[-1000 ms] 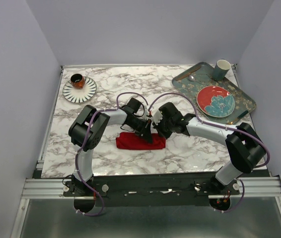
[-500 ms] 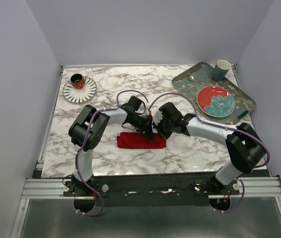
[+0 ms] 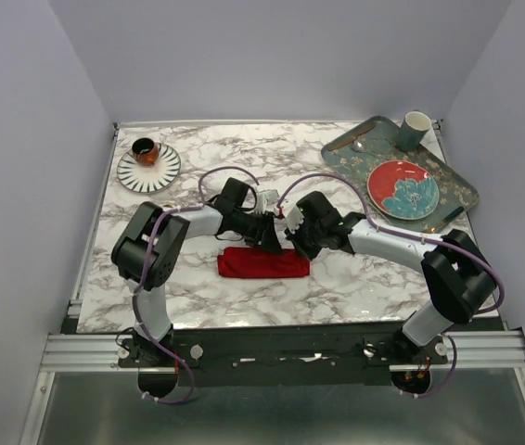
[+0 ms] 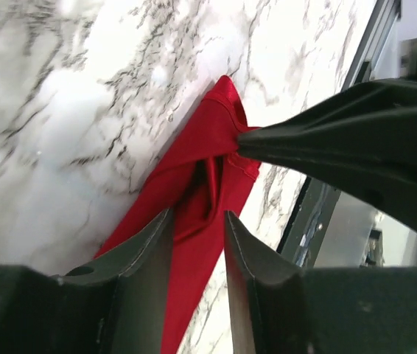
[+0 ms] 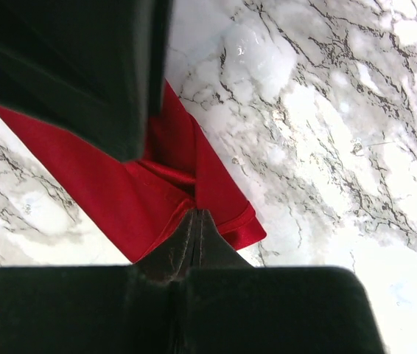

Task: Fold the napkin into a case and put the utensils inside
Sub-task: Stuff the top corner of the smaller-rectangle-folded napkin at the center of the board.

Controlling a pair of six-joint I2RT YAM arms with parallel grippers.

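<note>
The red napkin (image 3: 262,262) lies mid-table as a narrow folded strip, the case shape. My left gripper (image 4: 197,215) hovers open just above it, jaws apart with red cloth (image 4: 223,118) showing between them and nothing gripped. My right gripper (image 5: 196,212) is shut, its tip pinching a fold of the napkin (image 5: 120,199) near the strip's right end; the cloth puckers toward that tip (image 4: 242,140). In the top view both grippers (image 3: 276,243) (image 3: 290,243) meet over the strip's far edge. A slim utensil (image 3: 359,145) lies on the tray; I cannot make out which one.
A patterned tray (image 3: 457,181) at the back right holds a round red and teal plate (image 3: 403,189), a cup (image 3: 415,130) and a brown-handled utensil (image 3: 342,141). A striped saucer (image 3: 162,169) with a small cup (image 3: 146,151) sits at the back left.
My left gripper has opened and let go of the napkin, and the left arm has lifted slightly. The right gripper has stayed shut in place.
</note>
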